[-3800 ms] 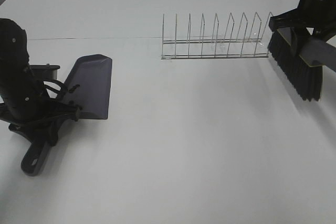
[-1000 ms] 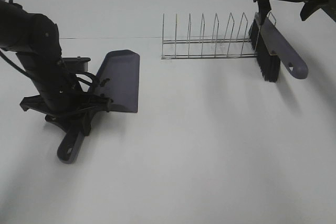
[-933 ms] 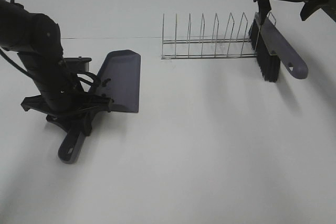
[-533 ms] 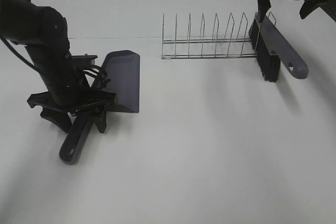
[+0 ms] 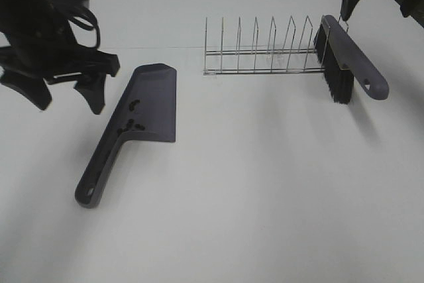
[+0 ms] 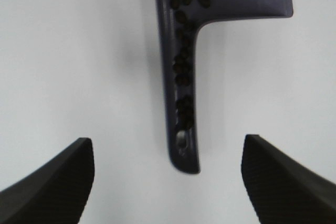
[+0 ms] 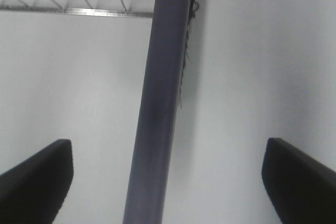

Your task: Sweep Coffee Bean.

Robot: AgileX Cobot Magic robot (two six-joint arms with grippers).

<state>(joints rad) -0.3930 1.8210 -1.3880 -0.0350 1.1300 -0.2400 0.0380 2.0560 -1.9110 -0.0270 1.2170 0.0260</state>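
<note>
The grey dustpan (image 5: 147, 101) lies flat on the white table at the left, its handle (image 6: 184, 93) pointing toward the front. The coffee bean pieces (image 5: 130, 123) sit in the pan, and several more (image 6: 183, 72) lie along the handle's groove. My left gripper (image 5: 66, 101) hangs open above and to the left of the pan, holding nothing. The brush (image 5: 351, 61) leans against the right end of the wire rack, bristles (image 5: 336, 71) down. Above the brush handle (image 7: 160, 108), my right gripper (image 5: 375, 10) stands open and apart from it.
A wire dish rack (image 5: 265, 51) stands at the back middle of the table (image 5: 265, 197). Its base rail (image 7: 79, 11) shows in the right wrist view.
My left gripper opened, let go of the dustpan handle and rose toward the back left. The dustpan stayed on the table. The right gripper lifted a little off the brush.
</note>
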